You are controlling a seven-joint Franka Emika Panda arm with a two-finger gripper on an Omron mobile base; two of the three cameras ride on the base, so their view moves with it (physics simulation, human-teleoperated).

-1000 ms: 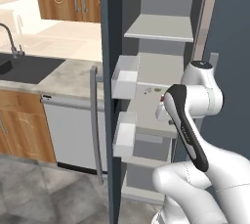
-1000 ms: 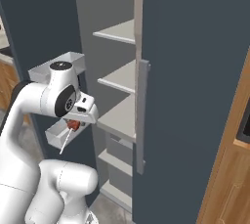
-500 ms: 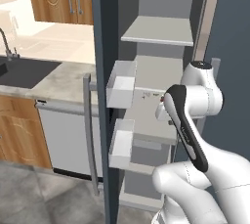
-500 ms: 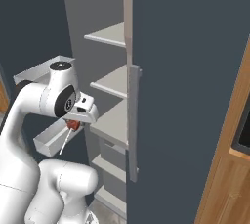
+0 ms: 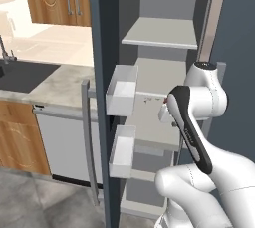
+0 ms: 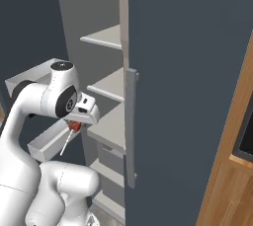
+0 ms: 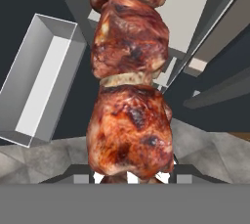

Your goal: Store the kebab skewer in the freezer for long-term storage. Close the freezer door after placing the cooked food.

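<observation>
Held thing: the kebab skewer point(image 6: 69, 136), a thin pale stick with reddish-brown meat chunks at its upper end, hangs from the two-finger gripper point(image 6: 74, 125); its bare stick points down and to the left in the right base view
Close look: in the hand view the glossy browned chunks point(image 7: 129, 91) run up the middle from between the dark finger tips, with a pale ring between two of them
Claw: clenched on the meat end of the skewer, jaws drawn in against it
Arm: the white arm with dark joints is folded at the mouth of the freezer point(image 5: 164, 82), a tall dark slate-grey unit with grey inner shelves; the gripper sits just in front of the middle grey shelf point(image 5: 159, 117)
Door: the freezer door point(image 5: 105, 97) stands wide open, edge-on in the left base view, its white bins point(image 5: 122, 88) facing the shelves and its long grey bar handle point(image 5: 88, 142) on the outer side
Neighbour: the other slate-grey door point(image 6: 183, 87) is shut, beside the arm
Handling, as I judge it: light and stiff along the stick, but the chunks look soft and greasy, so they may slip or turn under the pads; a hold on the meat or right beside it gives more control than one on the thin bare end
Stage: skewer not yet on a shelf; door not yet closed
Risk: the dangling stick could catch the shelf lip on the way in
</observation>
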